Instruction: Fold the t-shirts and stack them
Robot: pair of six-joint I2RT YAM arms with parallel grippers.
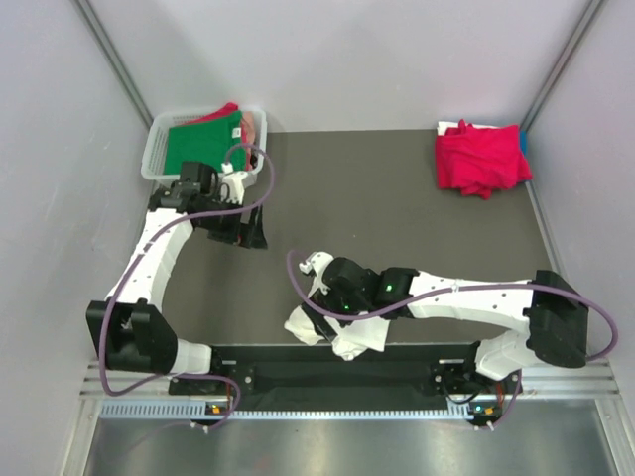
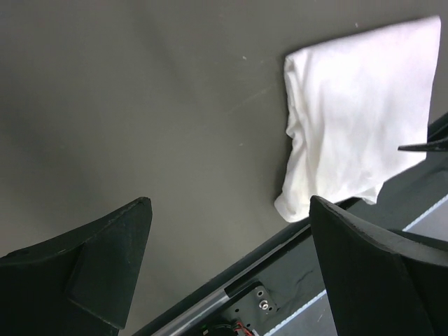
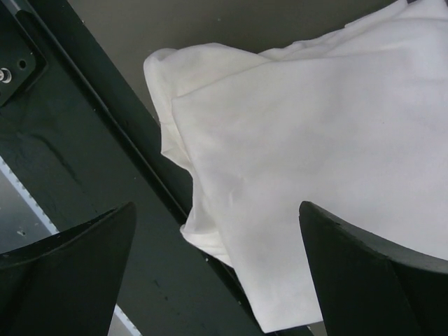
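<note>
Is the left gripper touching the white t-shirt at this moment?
Apart. The left wrist view shows it: the open left gripper hangs over the dark table, and the white t-shirt lies off to one side with table between them.

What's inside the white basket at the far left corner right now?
A green t-shirt lies on top in the basket, a red t-shirt peeking out behind it. Anything beneath them is covered.
</note>
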